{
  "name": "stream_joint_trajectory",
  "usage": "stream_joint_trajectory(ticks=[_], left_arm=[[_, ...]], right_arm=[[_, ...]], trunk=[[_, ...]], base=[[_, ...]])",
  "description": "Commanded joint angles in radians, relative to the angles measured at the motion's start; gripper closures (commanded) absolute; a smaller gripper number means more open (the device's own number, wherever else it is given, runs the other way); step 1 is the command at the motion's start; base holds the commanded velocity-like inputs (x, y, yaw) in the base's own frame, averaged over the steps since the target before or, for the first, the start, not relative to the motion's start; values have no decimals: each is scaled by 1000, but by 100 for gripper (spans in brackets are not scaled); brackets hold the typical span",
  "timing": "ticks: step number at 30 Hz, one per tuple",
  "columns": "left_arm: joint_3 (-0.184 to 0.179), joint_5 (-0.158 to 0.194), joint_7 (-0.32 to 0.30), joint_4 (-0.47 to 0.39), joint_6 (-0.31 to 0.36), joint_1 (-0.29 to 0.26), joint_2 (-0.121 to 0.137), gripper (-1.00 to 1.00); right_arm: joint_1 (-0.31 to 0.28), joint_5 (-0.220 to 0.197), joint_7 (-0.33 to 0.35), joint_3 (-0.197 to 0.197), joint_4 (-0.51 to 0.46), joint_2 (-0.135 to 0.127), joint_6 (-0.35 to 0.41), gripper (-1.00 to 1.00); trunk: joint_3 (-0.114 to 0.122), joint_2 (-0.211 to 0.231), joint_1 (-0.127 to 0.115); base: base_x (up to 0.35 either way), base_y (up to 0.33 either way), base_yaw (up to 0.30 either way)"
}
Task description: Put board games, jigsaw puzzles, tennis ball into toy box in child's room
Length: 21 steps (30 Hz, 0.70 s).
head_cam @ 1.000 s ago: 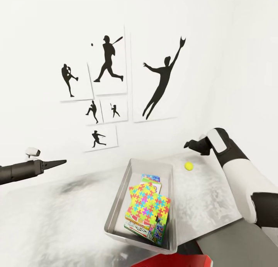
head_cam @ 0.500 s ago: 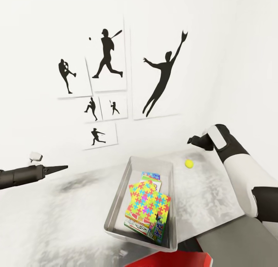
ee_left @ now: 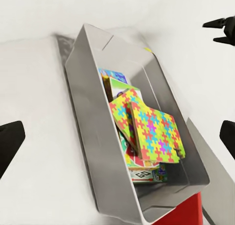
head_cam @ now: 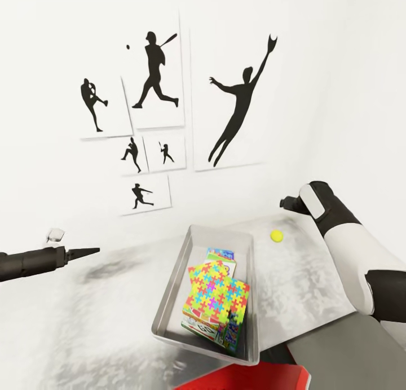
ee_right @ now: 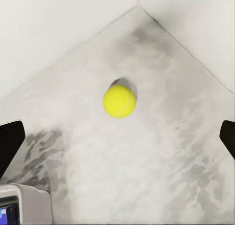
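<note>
The light grey toy box (head_cam: 172, 297) stands on the marbled table (head_cam: 84, 322). Inside it, two bright jigsaw puzzles (head_cam: 217, 297) lean on stacked board games, with a blue cover (head_cam: 221, 254) at the far end and a white-green one (head_cam: 204, 332) at the near end. The left wrist view shows the same toy box (ee_left: 88, 127) and puzzles (ee_left: 149, 129). The yellow tennis ball (head_cam: 276, 235) lies on the table right of the box, near the wall corner. My right gripper (head_cam: 288, 202) hovers open above the ball (ee_right: 119, 101). My left gripper (head_cam: 84, 250) is open, left of the box.
Black baseball silhouette pictures (head_cam: 237, 108) hang on the white wall behind the table. A red object (head_cam: 242, 378) and a grey slab (head_cam: 349, 345) sit at the table's near edge, below my right arm. The box's corner (ee_right: 24, 203) is close to the ball.
The head camera has shifted a little. My right gripper has drawn in above the ball and is now mostly hidden behind its wrist. The left arm has sunk slightly.
</note>
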Motion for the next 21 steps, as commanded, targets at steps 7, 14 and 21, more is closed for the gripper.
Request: stream_joint_trajectory(ticks=[7,14,21], left_arm=[[2,1,-5,1,7,-1,-2,-100],[8,2,-10,1,11,-3,0,-100],[10,12,-15,1,14,-10,4,-100]], right_arm=[[-1,-19,-6,5,16,-3,-26,-100],[-1,-20,26,4,67,-14,-57,-100],[-2,-21,37,3,71,-15,-60,-100]], trunk=[[-14,-2,1],[-25,-2,1],[-37,-2,1]], base=[[0,0,0],[0,0,0],[0,0,0]])
